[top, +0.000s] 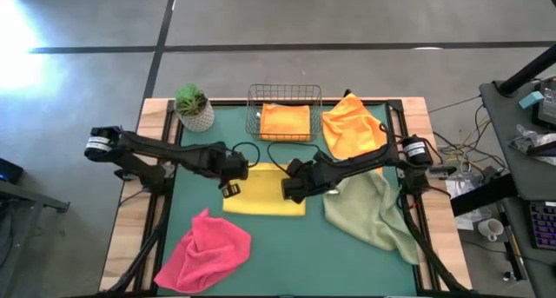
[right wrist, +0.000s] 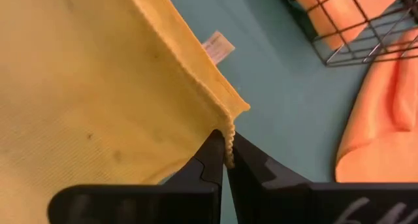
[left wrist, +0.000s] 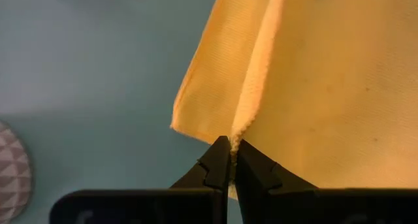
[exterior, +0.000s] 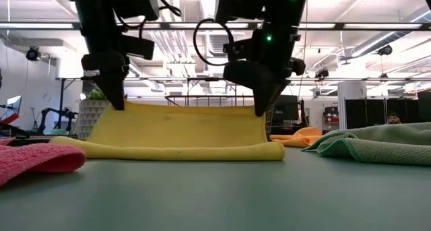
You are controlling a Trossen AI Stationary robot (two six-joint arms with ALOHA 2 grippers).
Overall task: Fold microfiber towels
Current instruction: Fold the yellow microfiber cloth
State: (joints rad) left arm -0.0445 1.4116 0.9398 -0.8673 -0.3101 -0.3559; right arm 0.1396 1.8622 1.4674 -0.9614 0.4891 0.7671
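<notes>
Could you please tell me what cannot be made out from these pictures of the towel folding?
- Teal towel: in no view.
- Folded orange towel: its layers cannot be counted in the high view; the wire basket crosses it.
- Yellow towel: the arms cover the ends of its upper edge in the high view.
- Pink towel: cut off by the low view's edge.
- Sage green towel: the right arm overlaps it.

The pink towel (top: 205,253) at 7 o'clock on the table (top: 287,246) runs close to the high view's bottom edge, and the low view cuts it at the left. The sage green towel (exterior: 377,149) is cut by the low view's right edge. The folded orange towel (top: 285,121) at 12 o'clock lies behind the wires of the mesh basket (top: 284,93). Both arms hide the ends of the far edge of the yellow towel (top: 261,196) from above. No teal towel can be made out.
</notes>
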